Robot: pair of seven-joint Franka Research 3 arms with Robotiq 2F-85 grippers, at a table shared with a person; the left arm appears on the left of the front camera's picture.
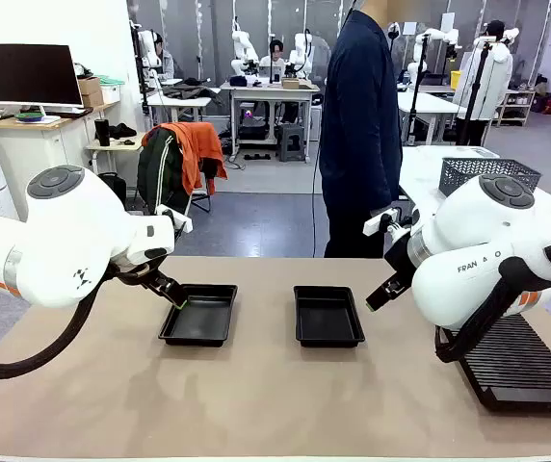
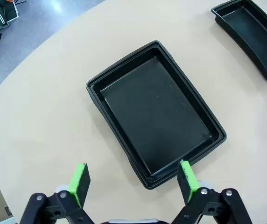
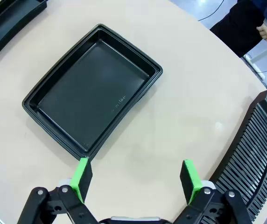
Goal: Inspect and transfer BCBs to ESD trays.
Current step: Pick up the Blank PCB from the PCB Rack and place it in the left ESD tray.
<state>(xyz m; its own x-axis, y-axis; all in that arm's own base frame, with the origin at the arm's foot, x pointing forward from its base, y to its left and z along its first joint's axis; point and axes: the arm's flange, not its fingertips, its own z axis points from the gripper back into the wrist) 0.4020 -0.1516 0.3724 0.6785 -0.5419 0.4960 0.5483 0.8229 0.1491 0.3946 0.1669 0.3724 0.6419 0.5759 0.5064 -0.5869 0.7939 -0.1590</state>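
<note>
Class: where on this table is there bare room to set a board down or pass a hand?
Bare table runs along the near edge in front of the left tray and right tray, and in the strip between them. Both trays lie empty. Crowded: the right side, where the slotted rack sits under the right arm.

The right-hand ESD tray (image 2: 252,32) runs off the left wrist view's top-right corner; the left-hand ESD tray (image 3: 7,21) is cut by the right wrist view's top-left corner, the slotted rack (image 3: 259,154) by its right edge. From the front, the right arm (image 1: 487,260) covers the rack's far end.
</note>
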